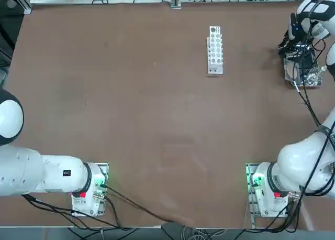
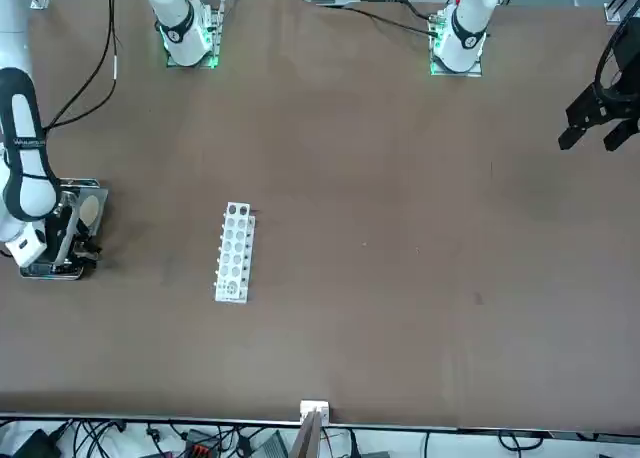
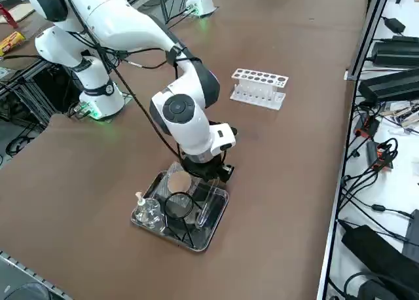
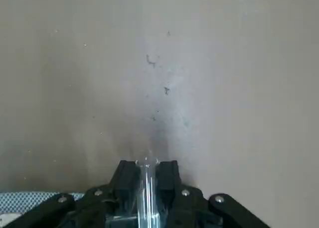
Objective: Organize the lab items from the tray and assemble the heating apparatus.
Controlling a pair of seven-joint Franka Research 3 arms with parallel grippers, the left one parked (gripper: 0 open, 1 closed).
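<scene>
The shiny metal tray lies at the table's right edge, also seen in the top view and the front view. In it stand a clear glass burner and a dark wire stand. The mesh with a tan round centre and a clear tube lie beside them. My right gripper is down at the tray's far end. In the wrist view its fingers are shut on a slim clear tube, with a corner of the mesh beside them.
A white many-holed rack stands on the brown table left of the tray, also in the front view and the right side view. Cables and power bricks line the bench beyond the table's far edge.
</scene>
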